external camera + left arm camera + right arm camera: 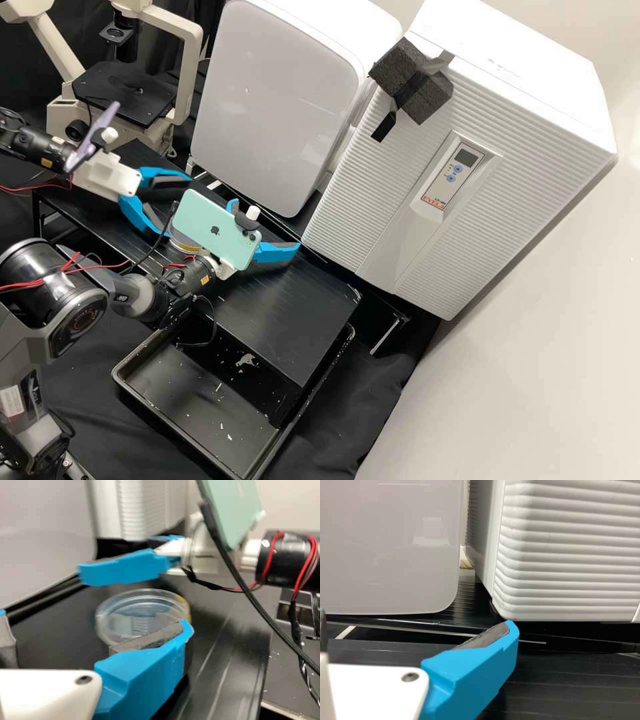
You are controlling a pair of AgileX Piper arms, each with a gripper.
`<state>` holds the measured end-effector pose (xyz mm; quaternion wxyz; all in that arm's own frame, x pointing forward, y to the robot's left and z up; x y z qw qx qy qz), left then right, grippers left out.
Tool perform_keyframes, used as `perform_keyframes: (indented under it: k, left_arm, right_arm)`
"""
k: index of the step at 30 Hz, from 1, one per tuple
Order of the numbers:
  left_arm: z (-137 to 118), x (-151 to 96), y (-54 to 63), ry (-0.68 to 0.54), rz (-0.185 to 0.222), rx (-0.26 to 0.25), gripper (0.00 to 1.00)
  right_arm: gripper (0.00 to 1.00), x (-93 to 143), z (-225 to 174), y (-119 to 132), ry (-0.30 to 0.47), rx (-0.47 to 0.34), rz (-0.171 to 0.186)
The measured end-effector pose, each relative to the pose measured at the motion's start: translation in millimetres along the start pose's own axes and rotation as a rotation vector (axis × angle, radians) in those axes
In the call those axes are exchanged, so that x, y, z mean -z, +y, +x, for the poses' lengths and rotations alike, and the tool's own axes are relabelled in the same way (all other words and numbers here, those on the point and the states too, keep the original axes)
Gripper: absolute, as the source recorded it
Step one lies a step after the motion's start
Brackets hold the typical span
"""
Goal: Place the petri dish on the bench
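At the left of the high view, my left gripper (178, 206) is open above the bench (293, 320). My right gripper (267, 225) stands open nearer the middle, under the teal phone. A clear round petri dish (142, 611) with a yellowish edge appears to lie on the bench in the left wrist view, beyond one finger of my left gripper (95, 620) and partly hidden by it. One finger of the other arm is seen above and behind the dish. In the right wrist view, my right gripper (417, 619) has nothing between its fingers.
Two white appliances (280, 100) (467, 160) line the back of the bench. A microscope (127, 93) stands at back left, and a black tray (193, 400) lies below the front edge. A black cable (250, 595) hangs by the right arm.
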<state>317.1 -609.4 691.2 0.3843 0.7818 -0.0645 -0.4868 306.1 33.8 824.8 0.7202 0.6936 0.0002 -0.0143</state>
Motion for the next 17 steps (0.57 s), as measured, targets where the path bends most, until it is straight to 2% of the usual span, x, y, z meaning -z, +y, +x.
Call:
perform_keyframes:
  k: [5, 8, 10, 13, 15, 17]
  left_arm:
    - [-40.3, 5.3, 7.0, 0.029, 0.011, -0.123, 1.0]
    - [-59.0, 8.1, 9.9, 0.102, 0.076, -0.21, 1.0]
    - [-69.4, 9.7, 8.0, 0.164, 0.129, -0.256, 1.0]
    - [-82.2, 12.0, 5.7, 0.272, 0.215, -0.353, 1.0]
    - [-90.7, 15.5, 5.2, 0.35, 0.238, -0.428, 1.0]
    - [-95.2, 18.9, 5.4, 0.405, 0.276, -0.466, 1.0]
  right_arm:
    - [1.0, 0.0, 0.0, 0.0, 0.0, 0.0, 0.0]
    - [1.0, 0.0, 0.0, 0.0, 0.0, 0.0, 0.0]
    - [1.0, 0.0, 0.0, 0.0, 0.0, 0.0, 0.0]
    - [1.0, 0.0, 0.0, 0.0, 0.0, 0.0, 0.0]
    - [1.0, 0.0, 0.0, 0.0, 0.0, 0.0, 0.0]
    - [1.0, 0.0, 0.0, 0.0, 0.0, 0.0, 0.0]
